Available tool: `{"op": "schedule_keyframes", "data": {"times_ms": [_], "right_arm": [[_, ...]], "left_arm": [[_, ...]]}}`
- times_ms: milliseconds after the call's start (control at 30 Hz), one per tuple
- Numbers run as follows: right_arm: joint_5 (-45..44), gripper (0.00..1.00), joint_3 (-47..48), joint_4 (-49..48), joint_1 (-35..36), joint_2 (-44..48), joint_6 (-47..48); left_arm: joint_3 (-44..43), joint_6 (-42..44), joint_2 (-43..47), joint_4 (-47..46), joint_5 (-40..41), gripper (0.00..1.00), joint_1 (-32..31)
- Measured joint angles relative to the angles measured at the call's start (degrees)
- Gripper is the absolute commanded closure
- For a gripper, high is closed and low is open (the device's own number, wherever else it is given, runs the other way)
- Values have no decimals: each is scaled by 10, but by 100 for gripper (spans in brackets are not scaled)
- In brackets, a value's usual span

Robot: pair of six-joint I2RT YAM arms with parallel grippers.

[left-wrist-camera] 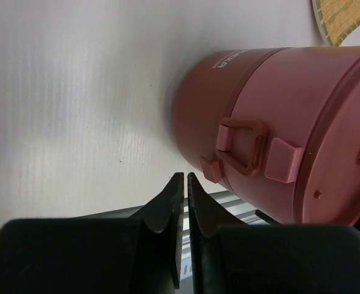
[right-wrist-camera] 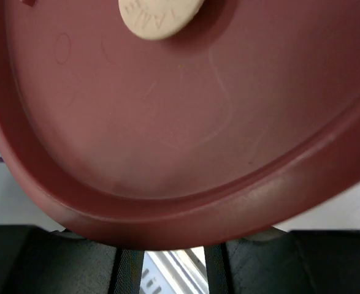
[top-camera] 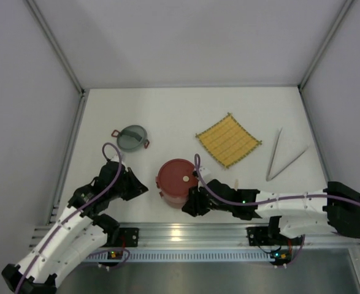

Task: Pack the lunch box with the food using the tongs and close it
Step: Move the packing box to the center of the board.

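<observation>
Two arms flank the lunch box (top-camera: 176,179), which stands lidded near the 6 o'clock edge of the surface (top-camera: 167,110). The left gripper (left-wrist-camera: 184,177) is closed on nothing, just beside the box at its 9 o'clock, facing a side clasp. The right gripper (top-camera: 192,199) presses in at 5 o'clock with its jaws parted. Its tips hide under the lid's rim, so I cannot tell whether they pinch anything.

No food shows anywhere. The yellow mat (top-camera: 228,140) at 2 o'clock is bare and the tongs (top-camera: 284,156) lie at 3 o'clock, well apart. A grey bowl (top-camera: 130,138) sits alone at 10 o'clock. This looks like the closing step. The next move probably calls for steadying the box and seating the lid or latching it.
</observation>
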State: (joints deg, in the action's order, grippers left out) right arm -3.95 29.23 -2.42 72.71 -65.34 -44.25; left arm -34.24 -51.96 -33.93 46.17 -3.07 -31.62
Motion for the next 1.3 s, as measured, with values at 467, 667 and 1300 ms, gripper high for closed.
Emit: {"op": "schedule_keyframes", "data": {"times_ms": [467,667,1300], "right_arm": [[-26,64,35,-120,-19,-125,-4],[-16,64,41,-123,-60,-140,-2],[19,63,140,-117,-132,-200,26]], "left_arm": [[-16,1,-7,-3,10,89,0],[-16,-7,-12,-5,19,89,0],[-16,-105,-48,-46,153,83,0]]}}
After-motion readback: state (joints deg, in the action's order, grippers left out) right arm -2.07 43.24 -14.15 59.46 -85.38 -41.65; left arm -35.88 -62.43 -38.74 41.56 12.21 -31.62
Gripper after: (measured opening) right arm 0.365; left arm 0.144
